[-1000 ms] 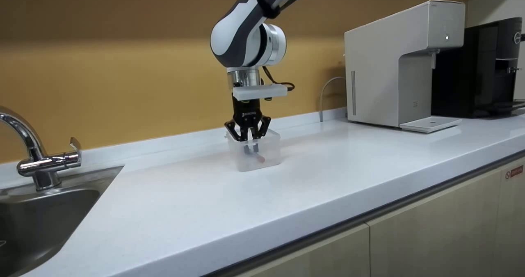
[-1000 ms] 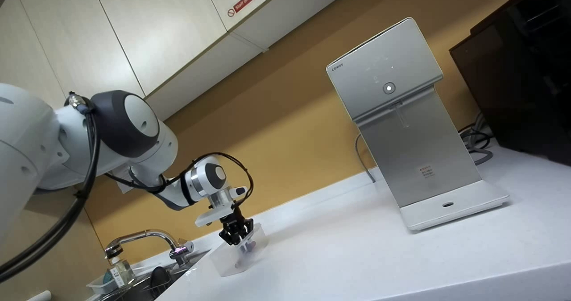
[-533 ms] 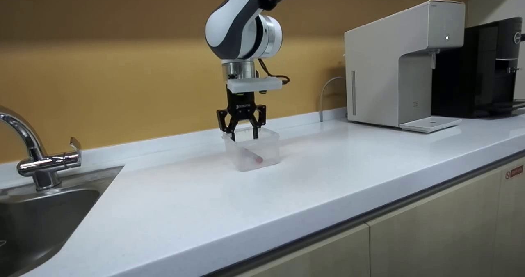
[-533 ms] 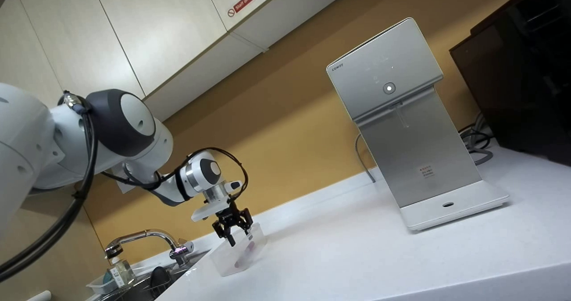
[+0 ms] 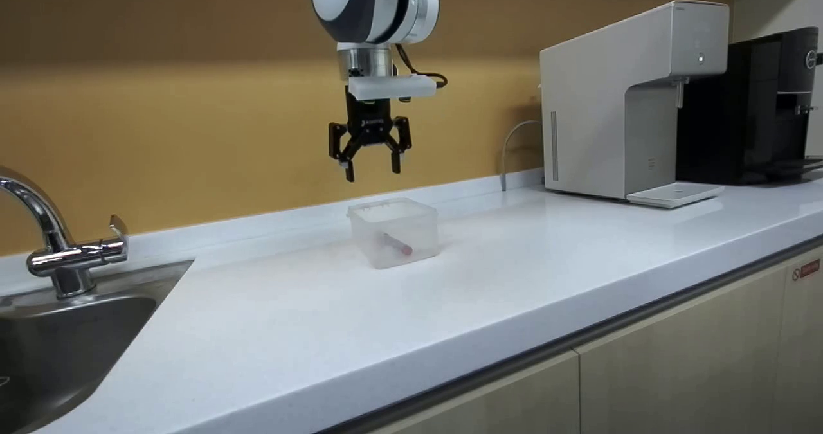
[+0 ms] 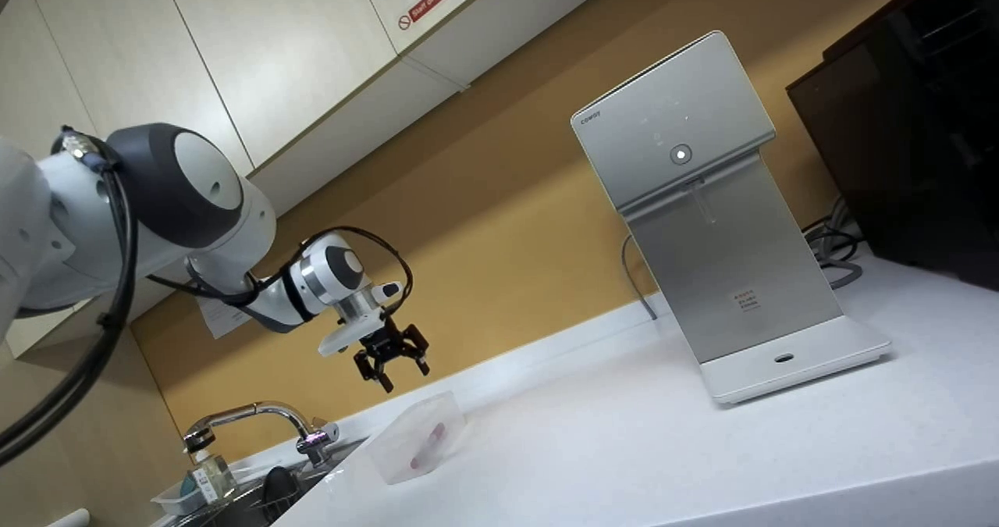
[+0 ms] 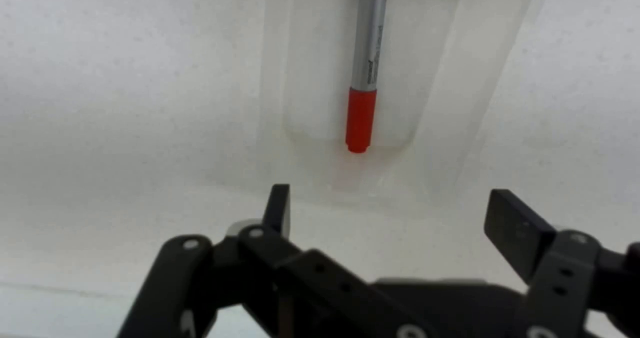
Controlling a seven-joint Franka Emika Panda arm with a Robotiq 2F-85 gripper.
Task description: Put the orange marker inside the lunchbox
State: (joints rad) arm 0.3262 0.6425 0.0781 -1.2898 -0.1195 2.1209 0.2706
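Note:
The translucent lunchbox (image 5: 422, 231) stands on the white counter near the back wall, its top uncovered. Through its wall the marker (image 5: 397, 244) shows lying on the floor of the box; both also appear in an exterior view, the lunchbox (image 6: 390, 453) and the marker (image 6: 427, 446). From above, in the wrist view, the marker (image 7: 361, 117) has a silver barrel and a red-orange cap, its far end cut off by the frame. My gripper (image 5: 373, 173) hangs well above the lunchbox, touching nothing. Its fingers (image 7: 520, 233) are spread wide with nothing between them.
A steel sink (image 5: 71, 357) with a chrome faucet (image 5: 71, 257) lies at one end of the counter (image 5: 514, 280). Toward the opposite end stand a tall water dispenser (image 5: 591, 112) and a black machine (image 5: 746, 106). An orange wall (image 5: 193, 132) rises behind.
The gripper has opened and let go of the marker, then risen out of the lunchbox to well above it. The marker stays on the box floor; the box has not moved.

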